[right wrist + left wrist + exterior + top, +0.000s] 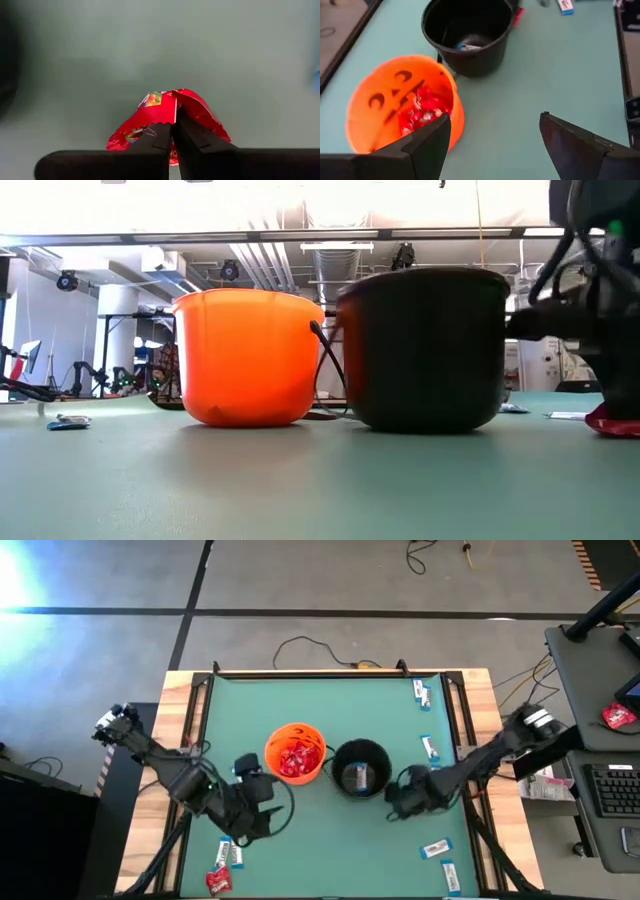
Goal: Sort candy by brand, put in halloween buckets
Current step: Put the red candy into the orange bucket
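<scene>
Looking across your table (330,840) from its near edge, you had a red packet (219,880) and two white-and-blue bars (232,854) lying near the near-left corner, with two more bars (434,849) toward the near-right corner. Your left gripper (492,142) hung just beyond that near-left candy, its fingers (427,145) spread wide with nothing between them, pointed at the buckets. Your right gripper (172,137) sat low over the table, just right of the black bucket (360,768), its fingers pressed together on a crinkly red packet (187,112); it appeared to rest against the surface, though the wrist view was too close to be sure. At the table's middle the orange bucket (294,752) held a heap of red packets (420,112), the black bucket beside it a bar or two (469,47). Further bars (423,693) lay along the right edge toward the far-right corner.
</scene>
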{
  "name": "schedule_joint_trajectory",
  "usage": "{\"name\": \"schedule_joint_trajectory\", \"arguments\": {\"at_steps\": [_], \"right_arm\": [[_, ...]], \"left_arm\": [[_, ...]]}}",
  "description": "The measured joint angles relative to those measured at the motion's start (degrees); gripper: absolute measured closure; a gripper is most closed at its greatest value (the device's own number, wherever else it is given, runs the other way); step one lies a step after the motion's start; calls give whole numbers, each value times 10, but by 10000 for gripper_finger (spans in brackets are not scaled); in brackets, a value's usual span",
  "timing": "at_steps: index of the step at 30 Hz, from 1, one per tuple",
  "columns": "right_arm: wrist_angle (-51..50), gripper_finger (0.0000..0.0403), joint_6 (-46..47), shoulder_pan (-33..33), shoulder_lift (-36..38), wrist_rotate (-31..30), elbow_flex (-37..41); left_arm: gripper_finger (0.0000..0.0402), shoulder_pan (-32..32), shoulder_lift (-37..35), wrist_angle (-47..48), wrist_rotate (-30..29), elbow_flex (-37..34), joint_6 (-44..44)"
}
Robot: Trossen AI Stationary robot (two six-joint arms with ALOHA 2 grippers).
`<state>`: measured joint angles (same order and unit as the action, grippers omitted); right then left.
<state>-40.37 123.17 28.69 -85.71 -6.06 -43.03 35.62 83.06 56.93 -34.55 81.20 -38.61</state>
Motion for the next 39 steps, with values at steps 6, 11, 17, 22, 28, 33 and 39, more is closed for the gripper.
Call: {"name": "schedule_joint_trajectory", "arguments": {"at_steps": [6,11,17,22,28,33,39], "right_arm": [[7,392,-80,48,-133,9,-159],[9,392,-230,44,-201,5,-269],[1,392,-537,23,-233,-14,-374],[-69,392,-713,59,-197,-68,-420],[-61,392,-742,88,-192,-74,-390],[-32,392,-698,88,-207,-218,-381],[-80,392,-713,82,-209,-358,-369]], "left_arm": [[116,34,24,-17,0,-35,-66],[116,56,54,-60,0,-40,-72],[115,70,120,-100,32,-41,-54],[115,74,178,-140,56,-41,-61],[115,78,237,-212,67,-41,-65],[115,78,280,-233,71,-41,-75],[116,71,322,-268,113,-41,-47]]}}
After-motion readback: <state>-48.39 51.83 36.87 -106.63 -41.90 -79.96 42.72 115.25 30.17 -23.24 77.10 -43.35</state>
